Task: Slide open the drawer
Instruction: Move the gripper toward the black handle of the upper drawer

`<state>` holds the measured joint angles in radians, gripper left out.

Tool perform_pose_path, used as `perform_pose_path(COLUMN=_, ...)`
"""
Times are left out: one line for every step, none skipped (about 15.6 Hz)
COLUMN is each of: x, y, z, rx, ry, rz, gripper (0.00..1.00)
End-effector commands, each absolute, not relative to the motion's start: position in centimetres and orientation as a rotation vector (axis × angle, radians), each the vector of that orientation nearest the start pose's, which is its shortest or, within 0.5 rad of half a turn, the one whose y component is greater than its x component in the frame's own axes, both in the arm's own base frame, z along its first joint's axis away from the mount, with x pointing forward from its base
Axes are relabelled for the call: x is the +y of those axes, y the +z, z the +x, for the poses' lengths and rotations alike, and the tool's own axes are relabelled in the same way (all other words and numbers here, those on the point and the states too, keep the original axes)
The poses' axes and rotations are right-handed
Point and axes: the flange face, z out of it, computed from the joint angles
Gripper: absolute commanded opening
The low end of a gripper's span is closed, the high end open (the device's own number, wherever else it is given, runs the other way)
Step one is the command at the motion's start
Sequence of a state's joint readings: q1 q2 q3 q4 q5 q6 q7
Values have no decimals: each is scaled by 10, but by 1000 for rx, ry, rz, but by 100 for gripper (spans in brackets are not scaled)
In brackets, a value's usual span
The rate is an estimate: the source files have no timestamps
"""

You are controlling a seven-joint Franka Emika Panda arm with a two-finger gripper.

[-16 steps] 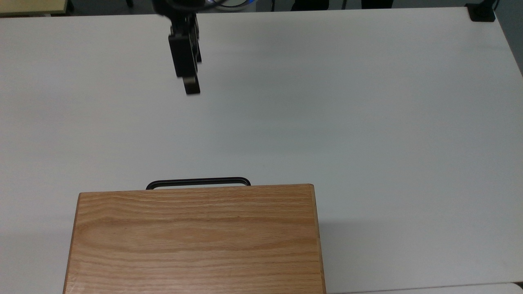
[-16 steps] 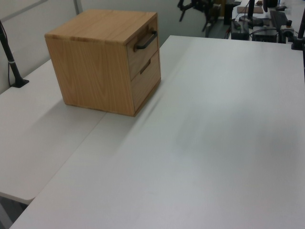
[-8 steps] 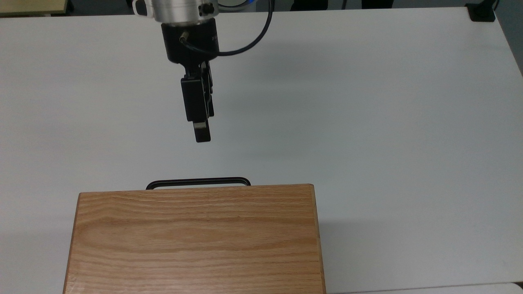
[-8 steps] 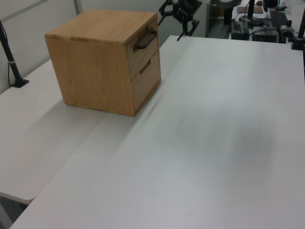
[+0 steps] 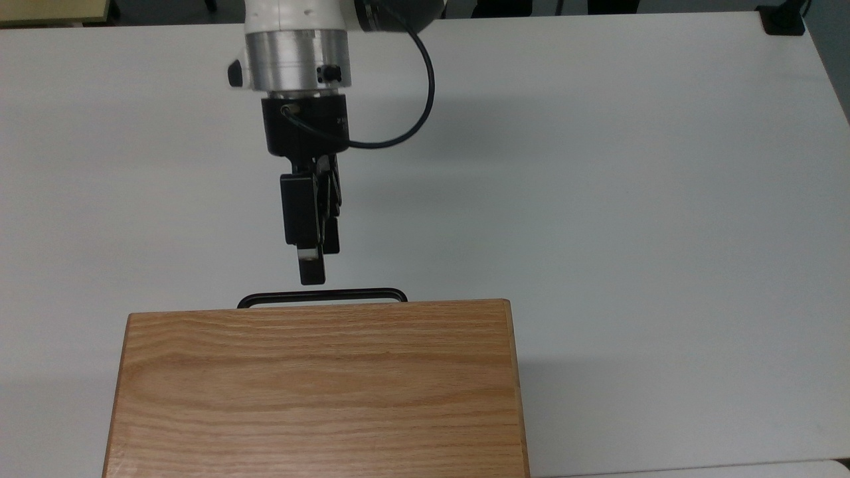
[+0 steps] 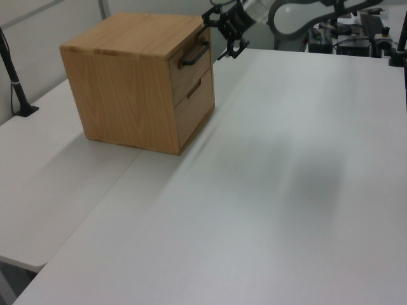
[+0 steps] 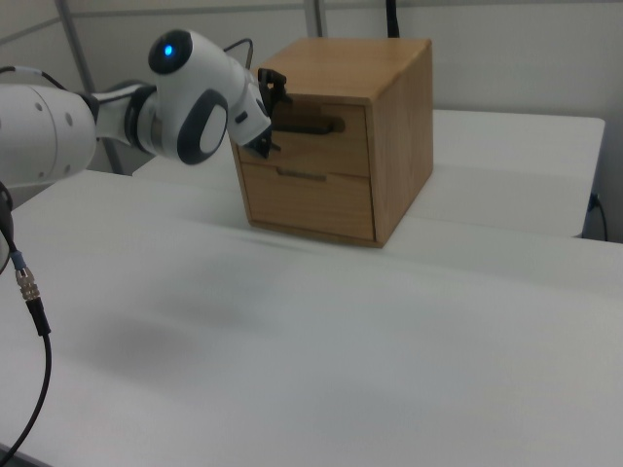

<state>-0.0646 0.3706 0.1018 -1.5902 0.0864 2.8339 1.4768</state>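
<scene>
Moved in a lot since the earlier top view and left view: the gripper (image 5: 312, 269), now just short of the handle (image 5: 322, 292) and not far back over the table (image 5: 597, 199) as before. No change to the wooden box (image 5: 319, 385), sitting in the same place.

In the top view, pointing straight at the black bar, a bit to the top view's left of the bar's middle. A thin strip of white table between the tip and the bar there, so seemingly not touching.

In the left view, the gripper (image 6: 219, 35) seen with its two fingers spread apart, one higher and one lower, holding nothing. Hanging right in front of the handle (image 6: 194, 56) at the top of the box (image 6: 121, 95).

In the right view, the gripper (image 7: 274, 115) at the right view's left end of the handle (image 7: 311, 124), with the round white arm (image 7: 190, 92) behind it.

The drawer (image 7: 336, 151) at the top of the box (image 7: 341, 58), pushed all the way in, its front (image 6: 184, 76) flat with the front of the box. Below it, a second drawer (image 7: 307, 204), also shut. A black cable (image 5: 425, 99) looping out beside the arm's wrist in the top view.
</scene>
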Motion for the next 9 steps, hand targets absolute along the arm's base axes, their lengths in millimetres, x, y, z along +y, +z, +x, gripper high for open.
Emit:
perform_pose_path(x=26, y=508, z=693, rx=1623, ry=-751, rz=-1663, gripper=100)
perform_pose_path(x=28, y=507, z=687, rx=1618, ry=-756, rz=-1653, gripper=100)
perform_pose_path(x=27, y=506, z=684, rx=1627, ry=-748, rz=-1631, gripper=100)
perform_pose_path(x=23, y=507, z=684, rx=1640, ry=-739, rz=-1607, gripper=100)
perform_pose_path(x=23, y=506, z=684, rx=1646, ry=-734, rz=-1598, gripper=99)
perform_pose_path(x=23, y=503, z=686, rx=1648, ry=-732, rz=-1599, gripper=96)
perform_pose_path(x=22, y=499, z=687, rx=1652, ry=-728, rz=-1600, gripper=93)
perform_pose_path(x=21, y=497, z=688, rx=1655, ry=-728, rz=-1599, gripper=93)
perform_pose_path(x=20, y=496, z=689, rx=1656, ry=-729, rz=-1599, gripper=92)
